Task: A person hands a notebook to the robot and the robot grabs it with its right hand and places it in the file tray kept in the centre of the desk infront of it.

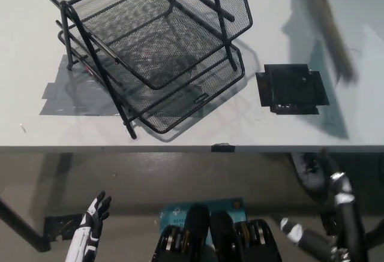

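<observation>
A black wire-mesh file tray (156, 46) with stacked tiers stands on the white desk (270, 127), left of centre. At the upper right, a long brown-grey blurred shape (329, 25) slants over the desk and casts a shadow; I cannot tell if it is the notebook. My black right arm (351, 214) rises from the bottom right, and its hand (307, 171) sits below the desk's front edge, dark and indistinct. My white left hand (95, 214) rests low at the lower left, open, holding nothing.
A black square pad (292, 88) lies on the desk right of the tray. Grey tape (63, 97) marks the desk beside the tray's left legs. A small black clip (222, 148) sits on the desk's front edge.
</observation>
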